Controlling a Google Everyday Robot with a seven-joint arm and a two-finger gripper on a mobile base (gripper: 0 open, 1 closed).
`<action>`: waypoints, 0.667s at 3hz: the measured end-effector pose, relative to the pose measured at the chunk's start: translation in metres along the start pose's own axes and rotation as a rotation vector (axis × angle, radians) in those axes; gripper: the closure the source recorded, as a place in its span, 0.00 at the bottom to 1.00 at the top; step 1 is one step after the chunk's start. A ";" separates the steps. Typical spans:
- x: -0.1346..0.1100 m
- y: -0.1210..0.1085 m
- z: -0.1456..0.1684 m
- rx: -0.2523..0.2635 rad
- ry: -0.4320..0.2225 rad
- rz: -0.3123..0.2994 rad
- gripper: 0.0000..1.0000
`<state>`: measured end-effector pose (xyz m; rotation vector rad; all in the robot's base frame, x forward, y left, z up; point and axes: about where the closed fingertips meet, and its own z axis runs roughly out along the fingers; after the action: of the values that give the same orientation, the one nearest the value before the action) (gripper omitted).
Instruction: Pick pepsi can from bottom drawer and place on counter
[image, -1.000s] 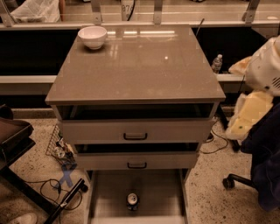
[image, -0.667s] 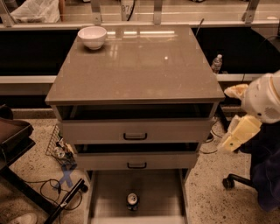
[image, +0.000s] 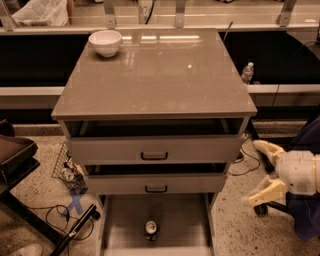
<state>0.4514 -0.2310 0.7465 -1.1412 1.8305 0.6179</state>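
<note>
The pepsi can (image: 151, 229), small and dark blue with a silver top, stands upright on the floor of the bottom drawer (image: 180, 220), which is pulled out at the bottom of the view. The counter (image: 155, 75) is the glossy taupe slab on top of the cabinet. My gripper (image: 260, 172) is at the right of the cabinet, level with the lower drawers and well apart from the can. Its two pale fingers (image: 265, 192) are spread wide and hold nothing.
A white bowl (image: 105, 42) sits on the counter's back left corner. Two pale-fronted drawers (image: 154, 150) with black handles stand slightly open above the bottom drawer. A clear plastic bottle (image: 247, 72) stands behind right. Cables and clutter (image: 70, 172) lie on the floor at left.
My gripper has moved down along the right side of the cabinet, from counter height to the level of the lower drawers. The can and drawers have not moved.
</note>
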 end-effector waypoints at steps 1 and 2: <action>0.028 0.010 -0.007 -0.013 -0.128 -0.084 0.00; 0.042 0.020 -0.011 -0.045 -0.137 -0.179 0.00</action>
<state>0.4206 -0.2497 0.7147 -1.2458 1.5857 0.6195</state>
